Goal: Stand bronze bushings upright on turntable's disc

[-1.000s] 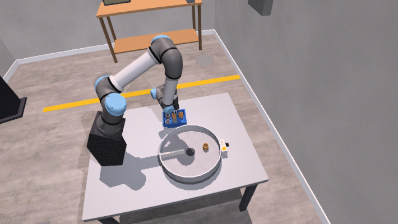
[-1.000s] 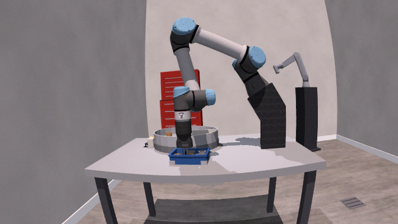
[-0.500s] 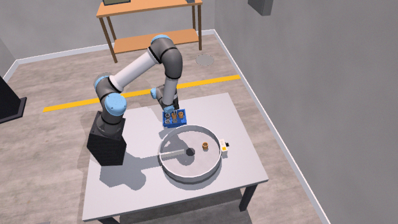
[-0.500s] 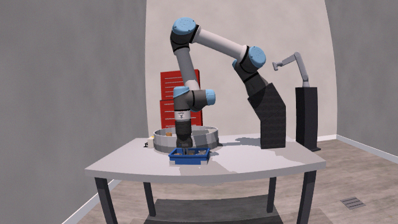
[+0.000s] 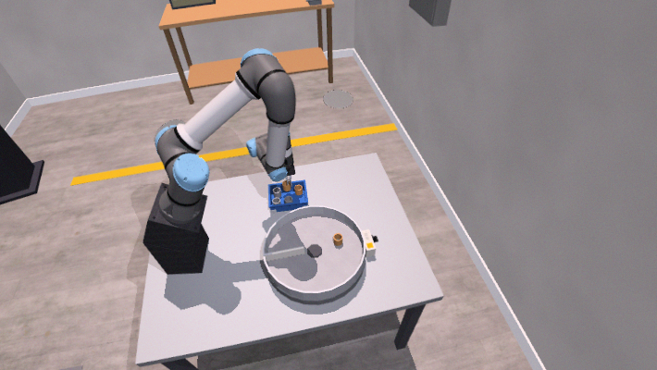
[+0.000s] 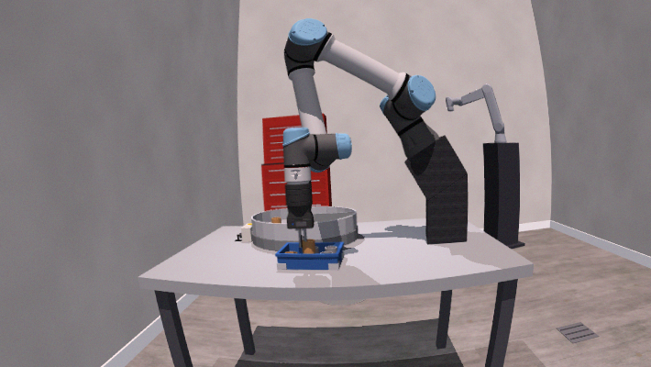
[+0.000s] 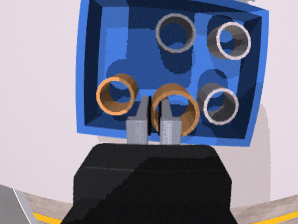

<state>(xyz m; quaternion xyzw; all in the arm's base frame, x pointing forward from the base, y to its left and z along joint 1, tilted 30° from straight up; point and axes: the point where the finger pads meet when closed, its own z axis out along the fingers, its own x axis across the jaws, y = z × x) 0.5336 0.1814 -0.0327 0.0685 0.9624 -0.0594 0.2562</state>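
From the top view, a pale grey table point(image 5: 222, 296) fills the lower middle of the frame on a grey-brown floor crossed by a yellow line point(image 5: 352, 133). An orange shelf stand point(image 5: 259, 65) sits at the upper middle against grey walls. The arm's black pedestal point(image 5: 176, 250) stands at the table's left edge. A blue crate point(image 5: 303, 200) sits near the table's far edge, just above the round turntable point(image 5: 278, 273). One bronze sleeve point(image 5: 338, 239) stands on the disc, right of the dark hub point(image 5: 315, 250). A small white box point(image 5: 369, 240) touches the turntable's right rim.

The exterior view alone shows a red drawer cabinet point(image 6: 275, 138) behind the arm and a second small grey arm on a dark column point(image 6: 502, 193) at right. Here the gripper point(image 6: 302, 239) reaches down into the crate, with a bronze sleeve raised above the crate rim.

The wrist view looks straight into the crate: three steel sleeves point(image 7: 176, 32) in its upper and right parts, one bronze sleeve point(image 7: 116, 95) at lower left, and another bronze sleeve point(image 7: 188, 111) at lower middle, its wall clamped between the two fingers.
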